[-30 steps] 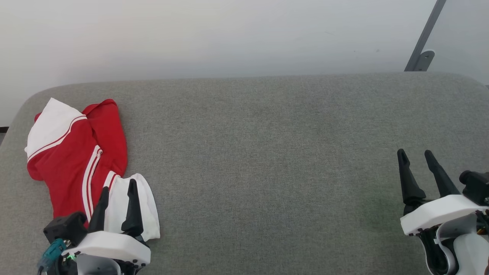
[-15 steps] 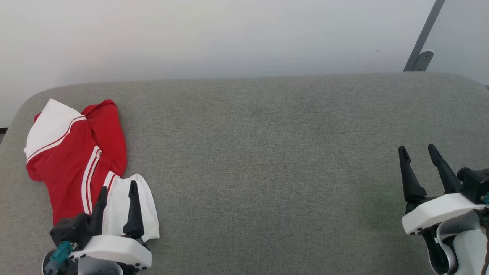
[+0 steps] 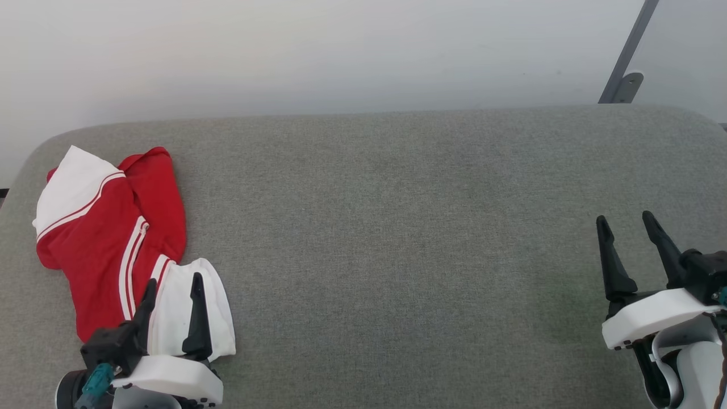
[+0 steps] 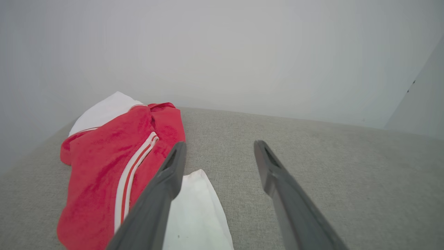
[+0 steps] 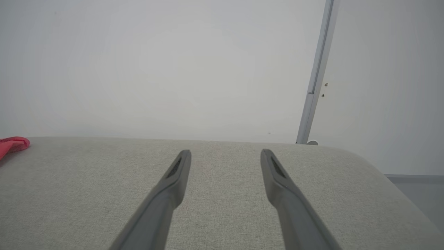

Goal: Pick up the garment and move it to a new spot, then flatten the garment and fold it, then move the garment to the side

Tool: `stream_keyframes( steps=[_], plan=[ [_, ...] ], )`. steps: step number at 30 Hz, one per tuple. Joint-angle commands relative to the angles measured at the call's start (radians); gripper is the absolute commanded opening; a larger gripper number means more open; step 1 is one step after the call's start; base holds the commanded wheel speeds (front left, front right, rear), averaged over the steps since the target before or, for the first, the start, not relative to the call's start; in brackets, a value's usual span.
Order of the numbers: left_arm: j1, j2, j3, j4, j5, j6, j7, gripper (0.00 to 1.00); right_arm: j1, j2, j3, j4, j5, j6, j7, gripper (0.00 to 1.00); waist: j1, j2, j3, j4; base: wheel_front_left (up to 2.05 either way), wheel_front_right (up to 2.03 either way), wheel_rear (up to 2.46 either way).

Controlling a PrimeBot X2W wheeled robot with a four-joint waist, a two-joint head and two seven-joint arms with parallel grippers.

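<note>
The garment (image 3: 108,244), red with white panels and striped trim, lies crumpled at the left end of the grey padded table (image 3: 397,238). My left gripper (image 3: 173,281) hovers open over the garment's near white sleeve, nothing between its fingers. In the left wrist view the garment (image 4: 114,163) spreads to the left of and under the left gripper (image 4: 219,146). Far off at the lower right, my right gripper (image 3: 623,220) stands open above bare fabric. From the right wrist view a red edge of the garment (image 5: 12,144) peeks in at the far left, and the right gripper (image 5: 225,154) holds nothing.
A pale wall rises behind the table. A grey metal post (image 3: 627,57) with a bracket leans at the back right. The table's rounded corners fall away at the far left and far right.
Both grippers have turned slightly in the head view, and the garment sits a touch further left; the camera seems to have shifted. Both stay open.
</note>
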Motion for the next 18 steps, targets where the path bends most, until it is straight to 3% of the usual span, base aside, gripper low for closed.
stream_keyframes(
  steps=[1, 18],
  plan=[
    [0.004, -0.002, 0.004, 0.0, 0.029, -0.004, -0.006, 1.0, -0.01, -0.005, 0.004, -0.001, -0.018, 0.0, -0.011, 1.0, 0.0, -0.0001, -0.001, 0.001, 0.0, 0.0, 0.0],
    [0.007, -0.019, 0.046, 0.036, 0.101, -0.043, -0.039, 1.0, 0.007, 0.011, -0.021, 0.018, -0.063, 0.0, -0.043, 1.0, 0.0, -0.0001, 0.005, 0.003, 0.0, 0.0, 0.0]
  ],
)
